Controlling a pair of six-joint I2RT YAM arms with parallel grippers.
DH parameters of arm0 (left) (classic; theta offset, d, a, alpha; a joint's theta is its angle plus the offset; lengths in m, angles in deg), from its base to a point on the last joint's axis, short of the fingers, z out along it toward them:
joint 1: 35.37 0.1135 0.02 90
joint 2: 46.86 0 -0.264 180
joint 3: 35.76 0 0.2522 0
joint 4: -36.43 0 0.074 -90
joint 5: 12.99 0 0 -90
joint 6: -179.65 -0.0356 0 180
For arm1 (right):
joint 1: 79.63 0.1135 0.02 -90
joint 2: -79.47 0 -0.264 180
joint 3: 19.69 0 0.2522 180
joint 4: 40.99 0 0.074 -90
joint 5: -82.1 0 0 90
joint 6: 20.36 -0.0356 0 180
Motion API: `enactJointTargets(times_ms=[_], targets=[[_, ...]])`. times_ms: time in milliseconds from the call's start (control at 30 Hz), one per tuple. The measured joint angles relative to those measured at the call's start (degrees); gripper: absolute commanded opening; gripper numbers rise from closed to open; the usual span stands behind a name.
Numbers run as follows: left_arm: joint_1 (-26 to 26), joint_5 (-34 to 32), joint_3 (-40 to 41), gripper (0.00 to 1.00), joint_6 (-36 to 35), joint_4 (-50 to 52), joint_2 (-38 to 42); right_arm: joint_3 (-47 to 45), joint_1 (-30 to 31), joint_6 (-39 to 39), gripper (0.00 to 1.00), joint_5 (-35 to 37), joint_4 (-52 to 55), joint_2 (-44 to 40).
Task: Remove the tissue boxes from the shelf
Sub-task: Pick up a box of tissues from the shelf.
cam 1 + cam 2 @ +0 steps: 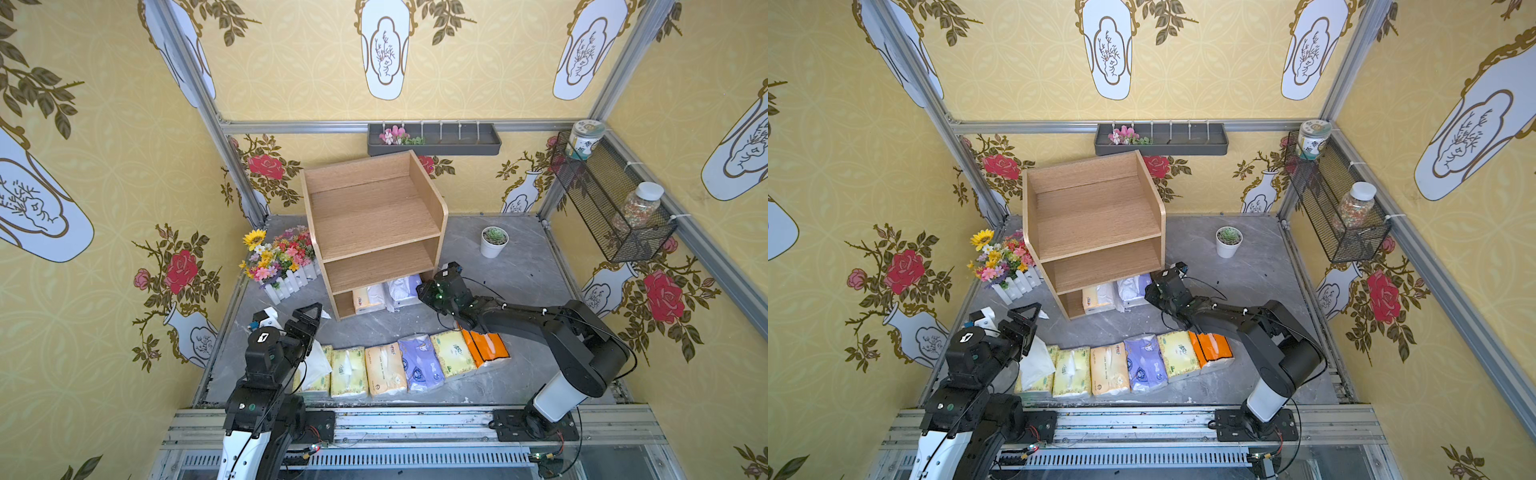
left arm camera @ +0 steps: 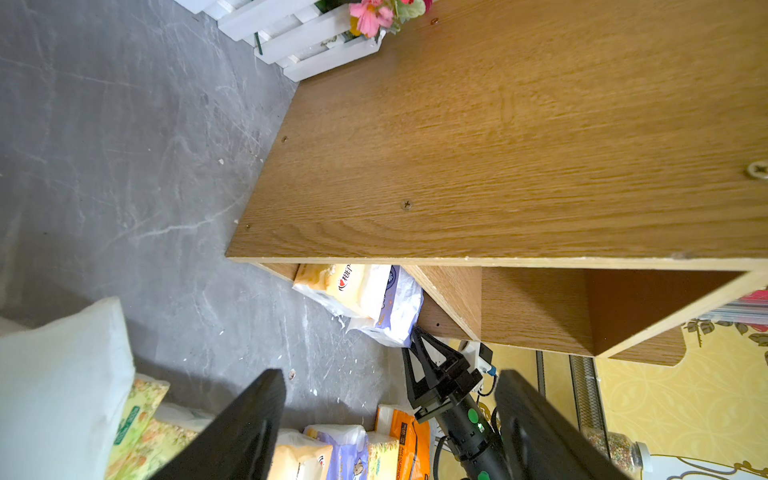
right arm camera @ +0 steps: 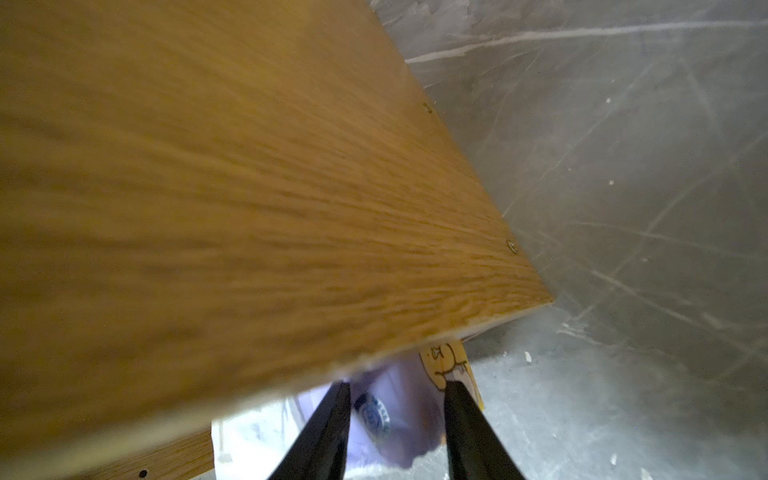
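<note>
The light-wood shelf (image 1: 374, 216) (image 1: 1096, 216) has bare upper tiers. In its bottom tier lie a cream tissue box (image 1: 368, 298) (image 2: 345, 282) and a lavender one (image 1: 402, 289) (image 1: 1133, 286) (image 2: 397, 307). My right gripper (image 1: 422, 289) (image 3: 398, 386) reaches in at the shelf's right front corner, its jaws closing on both sides of the lavender box's end (image 3: 399, 411). Several more tissue boxes lie in a row on the floor in front, from pale yellow (image 1: 349, 372) to orange (image 1: 488, 347). My left gripper (image 1: 313, 311) (image 2: 390, 376) hangs open and empty over the row's left end.
A white picket flower box (image 1: 282, 262) stands just left of the shelf. A small potted succulent (image 1: 493, 241) is at its right rear. A black wire basket (image 1: 611, 199) with jars hangs on the right wall, and a dark tray (image 1: 432, 139) on the back wall.
</note>
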Motion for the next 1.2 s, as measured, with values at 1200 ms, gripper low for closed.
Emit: enactJointTargets(times_ms=[1200], targets=[[-17.07, 2.89, 8.92, 0.91, 11.65, -11.56, -3.74, -7.04, -0.61, -0.81, 0.00, -5.73, 2.97, -16.04]])
